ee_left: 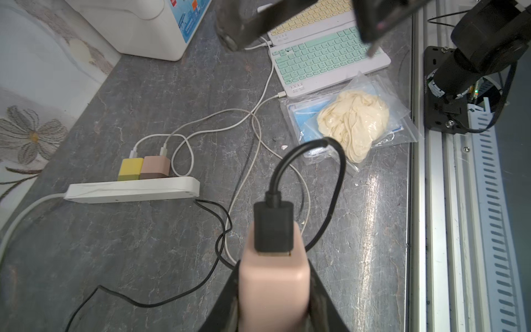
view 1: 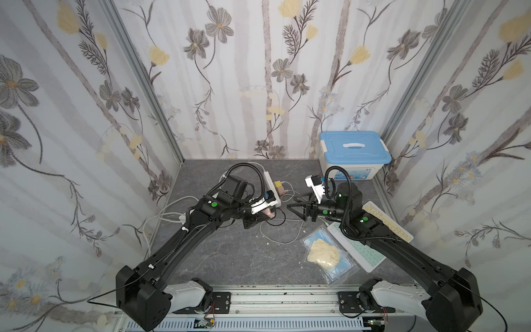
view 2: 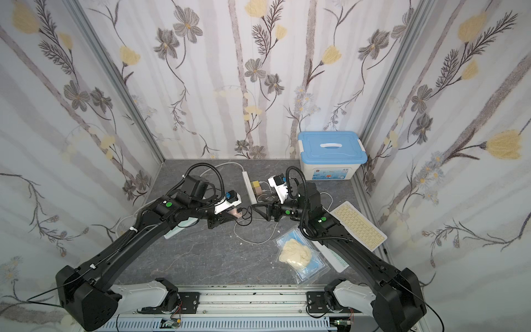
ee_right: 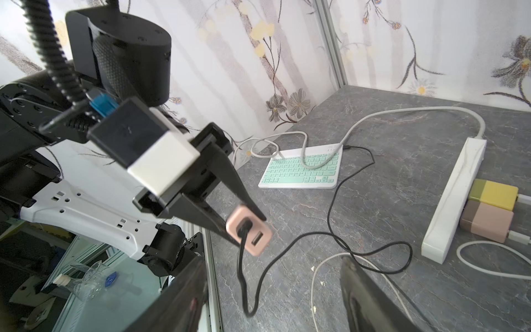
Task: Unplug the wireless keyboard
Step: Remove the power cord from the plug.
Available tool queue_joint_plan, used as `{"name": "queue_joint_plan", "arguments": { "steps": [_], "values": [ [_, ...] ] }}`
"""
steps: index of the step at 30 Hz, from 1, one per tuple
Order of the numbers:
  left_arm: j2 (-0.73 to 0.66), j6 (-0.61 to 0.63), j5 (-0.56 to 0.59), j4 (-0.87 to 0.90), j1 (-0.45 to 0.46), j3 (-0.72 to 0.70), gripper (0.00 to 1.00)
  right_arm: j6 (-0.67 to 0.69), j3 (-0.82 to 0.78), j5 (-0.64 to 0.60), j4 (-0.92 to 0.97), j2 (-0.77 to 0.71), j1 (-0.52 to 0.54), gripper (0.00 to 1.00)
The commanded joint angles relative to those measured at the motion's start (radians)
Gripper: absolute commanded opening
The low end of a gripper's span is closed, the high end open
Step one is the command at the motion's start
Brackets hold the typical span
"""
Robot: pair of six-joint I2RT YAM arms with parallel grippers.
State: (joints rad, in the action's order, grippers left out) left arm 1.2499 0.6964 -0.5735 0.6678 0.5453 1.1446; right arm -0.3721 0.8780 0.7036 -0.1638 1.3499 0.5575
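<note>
Above the grey surface (ee_left: 143,244), left jaws clamped a pink plastic charger (ee_left: 274,287); open right jaws (empty) could miss its small black plug (ee_left: 274,227).

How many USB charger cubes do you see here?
3. A yellow charger and a pinkish-brown charger sit side by side in the power strip; a pink charger is held by the left gripper. None seem hidden.

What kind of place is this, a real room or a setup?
Probably a staged robot test booth: floral wallpaper panels in aluminium framing, arms bolted to a front rail, a power strip and keyboards as props.
</note>
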Motion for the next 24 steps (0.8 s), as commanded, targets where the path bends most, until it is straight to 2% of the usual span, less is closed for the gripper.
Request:
{"name": "queue_joint_plan", "arguments": {
  "steps": [1, 7, 13, 24],
  "values": [
    [-0.006, 0.013, -0.047, -0.03, -0.004, -0.009, 0.0, -0.001, 0.049, -0.016, 0.007, 0.051, 0.032, 0.68],
    [-0.003, 0.003, -0.029, -0.06, -0.003, -0.018, 0.0, -0.101, 0.084, 0.022, -0.083, 0.158, 0.092, 0.62],
    [-0.002, -0.005, -0.025, -0.073, -0.003, -0.023, 0.0, -0.185, 0.074, 0.027, -0.122, 0.198, 0.098, 0.52],
    [0.0, -0.005, 0.033, -0.085, 0.001, -0.03, 0.0, -0.328, 0.065, 0.03, -0.085, 0.215, 0.121, 0.48]
  ]
}}
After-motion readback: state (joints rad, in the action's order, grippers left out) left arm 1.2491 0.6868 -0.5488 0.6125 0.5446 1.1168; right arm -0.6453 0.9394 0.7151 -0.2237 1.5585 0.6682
